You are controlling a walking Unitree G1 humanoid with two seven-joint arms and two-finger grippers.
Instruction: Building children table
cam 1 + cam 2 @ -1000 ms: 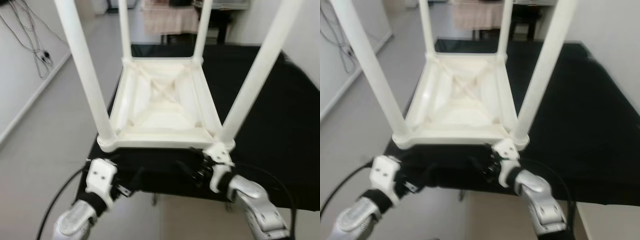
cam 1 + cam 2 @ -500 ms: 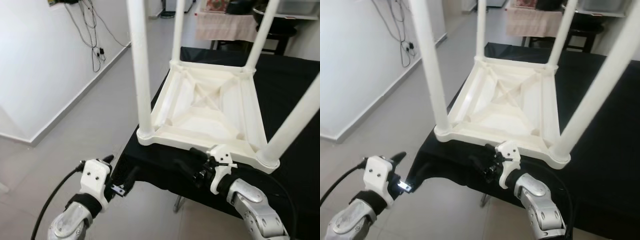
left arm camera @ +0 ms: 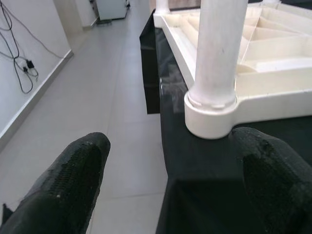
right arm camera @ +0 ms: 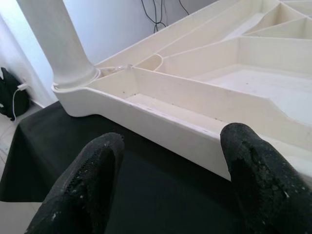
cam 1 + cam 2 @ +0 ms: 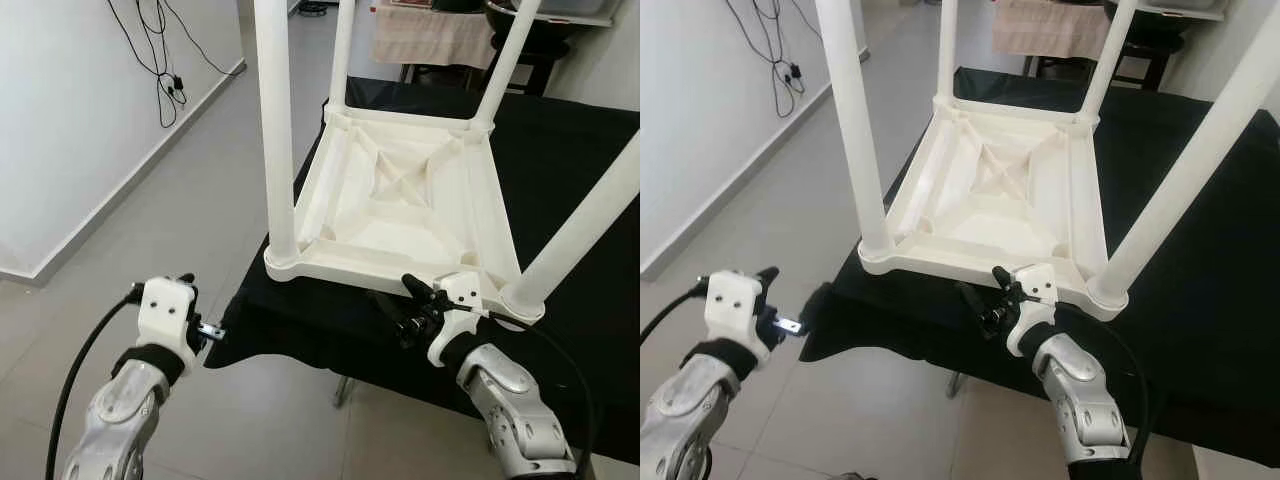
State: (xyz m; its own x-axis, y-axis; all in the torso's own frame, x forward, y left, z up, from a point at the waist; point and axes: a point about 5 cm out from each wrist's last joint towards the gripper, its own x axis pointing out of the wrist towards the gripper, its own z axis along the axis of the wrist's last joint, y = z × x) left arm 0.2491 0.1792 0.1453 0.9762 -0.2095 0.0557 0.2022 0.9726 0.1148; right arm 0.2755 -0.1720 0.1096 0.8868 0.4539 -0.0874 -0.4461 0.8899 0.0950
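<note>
Left hand: my left hand (image 5: 215, 331) hangs off the near left corner of the table, over the floor, fingers (image 3: 73, 180) spread apart and empty.
Right hand: my right hand (image 5: 400, 310) sits just before the near edge of the children table, fingers (image 4: 258, 175) parted with nothing between them; in the right wrist view that rim lies just ahead of them.
Surface: I see a table (image 5: 590, 240) under a black cloth, its near corner draped down toward the floor.
Task thing: the white children table (image 5: 400, 205) lies upside down on the cloth near the table's near left corner, ribbed underside facing up, four legs standing upright.
In the way: the near left leg (image 5: 275, 120) rises between my left hand and the underside; the near right leg (image 5: 590, 230) slants up beyond my right arm.
Room: pale tiled floor (image 5: 170, 210) runs along the left, bounded by a white wall (image 5: 70, 110) with dark cables (image 5: 165, 60) hanging on it.
Far end: a cloth-covered piece of furniture (image 5: 425, 35) stands beyond the table; I cannot tell what it is.
</note>
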